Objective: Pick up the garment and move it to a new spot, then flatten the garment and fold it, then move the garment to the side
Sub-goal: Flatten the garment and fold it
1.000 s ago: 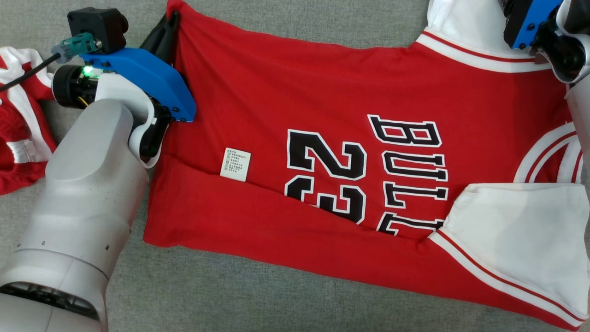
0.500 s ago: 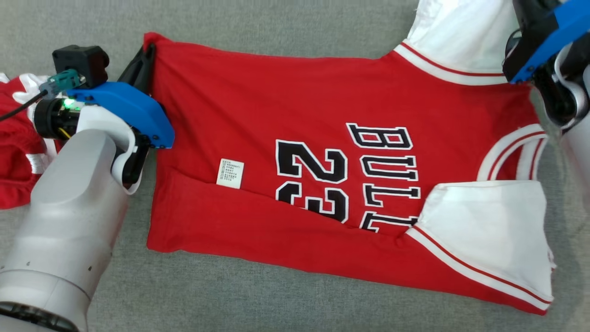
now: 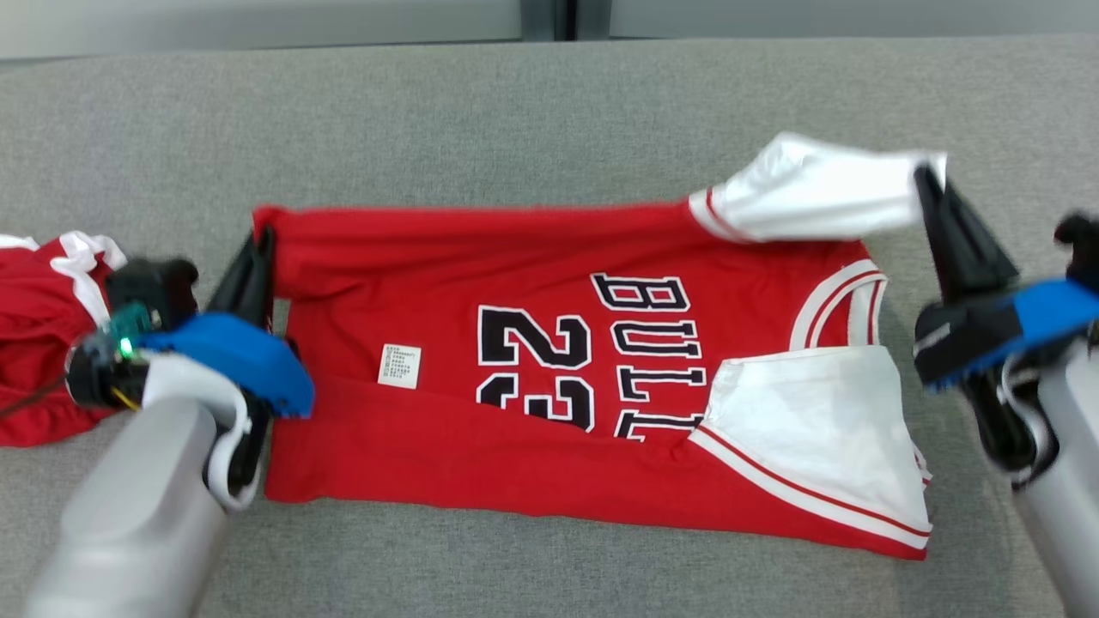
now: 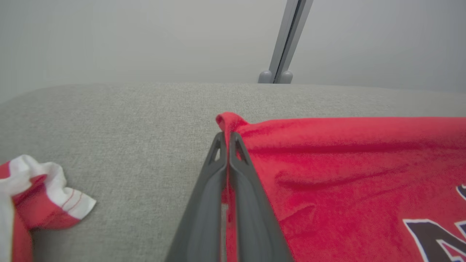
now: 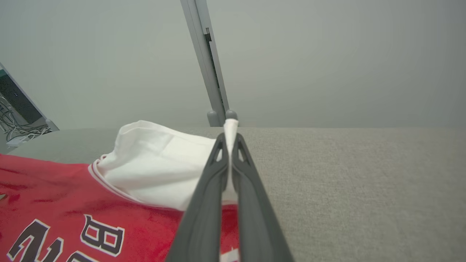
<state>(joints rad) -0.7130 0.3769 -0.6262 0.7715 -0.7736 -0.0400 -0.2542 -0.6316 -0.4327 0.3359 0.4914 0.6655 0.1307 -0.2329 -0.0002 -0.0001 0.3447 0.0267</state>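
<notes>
On grey upholstery [image 3: 515,112] lie one jersey [image 3: 446,266] and one crumpled cloth [image 3: 34,343]

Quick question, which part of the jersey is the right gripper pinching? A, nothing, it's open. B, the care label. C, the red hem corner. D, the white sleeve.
D: in the right wrist view the right gripper is shut, with a fold of the jersey's white sleeve sticking up between its two dark fingers.
</notes>
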